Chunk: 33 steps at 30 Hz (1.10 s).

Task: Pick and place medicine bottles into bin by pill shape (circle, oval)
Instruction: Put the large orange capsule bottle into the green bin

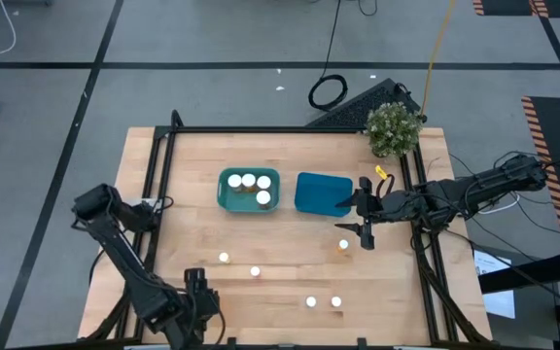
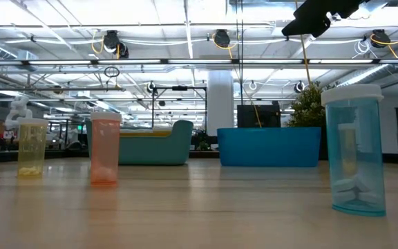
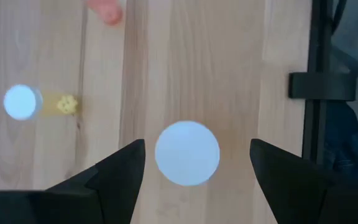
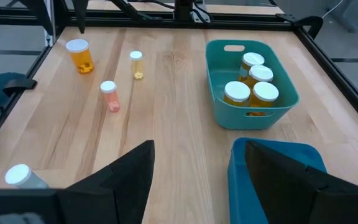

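The left pincer, spread, hovers over a white-capped bottle on the wooden counter; next it should descend and pinch. Rightward, the teal bin holds four bottles. The right pincer, spread, waits beside the blue bin.

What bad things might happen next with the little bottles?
The left end effector is open around a white-capped bottle. If it closes off-centre, the bottle may tip or slip away. The teal bin already holds four bottles, so another dropped in might land on their caps and end up tilted.
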Each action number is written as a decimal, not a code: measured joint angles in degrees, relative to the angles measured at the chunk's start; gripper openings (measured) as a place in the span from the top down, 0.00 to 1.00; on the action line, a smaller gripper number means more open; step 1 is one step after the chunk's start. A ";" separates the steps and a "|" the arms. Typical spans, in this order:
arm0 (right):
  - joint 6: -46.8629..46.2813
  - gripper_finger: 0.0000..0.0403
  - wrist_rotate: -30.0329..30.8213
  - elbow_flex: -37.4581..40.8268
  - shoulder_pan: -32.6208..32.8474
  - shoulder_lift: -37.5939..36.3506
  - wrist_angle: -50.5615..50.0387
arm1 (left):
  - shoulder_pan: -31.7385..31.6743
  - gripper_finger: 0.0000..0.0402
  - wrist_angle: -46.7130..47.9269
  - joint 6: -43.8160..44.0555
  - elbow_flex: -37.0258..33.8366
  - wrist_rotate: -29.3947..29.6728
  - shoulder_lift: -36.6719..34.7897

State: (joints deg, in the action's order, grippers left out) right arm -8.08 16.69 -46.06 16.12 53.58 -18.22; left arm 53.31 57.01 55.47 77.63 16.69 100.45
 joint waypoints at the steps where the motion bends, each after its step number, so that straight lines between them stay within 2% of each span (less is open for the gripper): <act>1: 0.02 0.39 0.00 0.00 0.00 0.00 0.00 | -0.16 0.27 0.11 0.72 0.40 -0.57 0.42; 11: 1.27 0.39 0.00 0.00 0.00 0.00 0.02 | -0.76 0.26 0.45 0.58 0.59 -2.52 3.17; 21: 1.29 0.39 0.00 0.00 -0.02 0.00 0.24 | -1.33 0.14 0.99 1.38 -0.09 -3.26 3.45; 33: 1.31 0.39 0.00 0.00 0.00 0.00 0.22 | -1.61 0.13 -1.83 1.89 -3.08 -3.80 3.47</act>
State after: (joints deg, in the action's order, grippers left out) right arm -6.76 16.69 -46.06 16.12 53.58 -18.00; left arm 51.70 55.18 57.36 74.55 12.88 103.92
